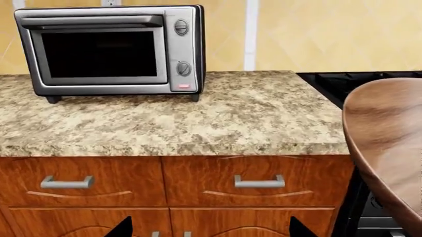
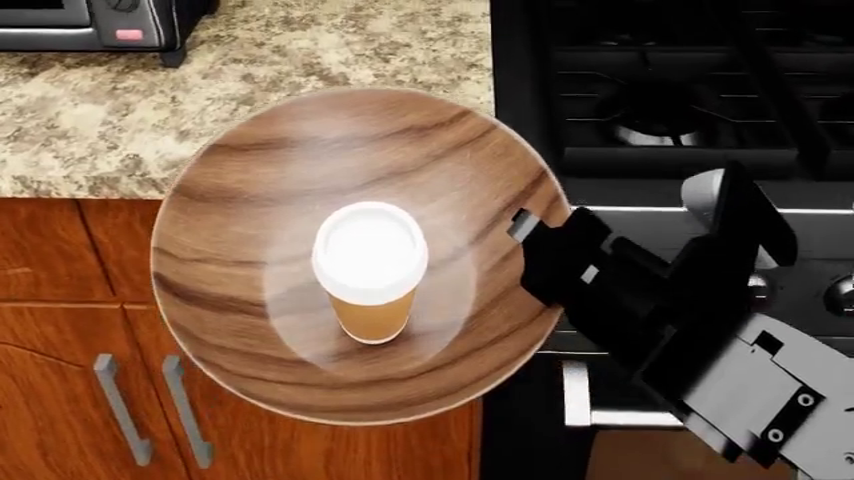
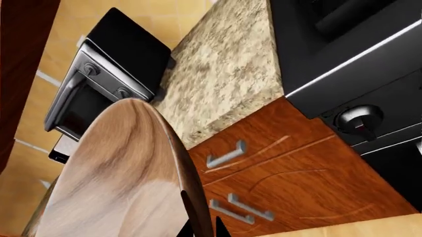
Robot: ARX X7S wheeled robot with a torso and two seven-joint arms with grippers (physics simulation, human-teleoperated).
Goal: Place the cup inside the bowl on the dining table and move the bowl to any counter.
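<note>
The right end effector is clamped on the bowl's rim, keeping the cup upright for carrying to the worktop; the left's state is unclear.

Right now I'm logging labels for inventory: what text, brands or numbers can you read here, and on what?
None can be read.
Toaster oven: its two dials and small red button show no legible marks.
Cup: plain white lid, plain tan side.
Bowl: wood grain only.
Stove knob: a red mark, no characters.
</note>
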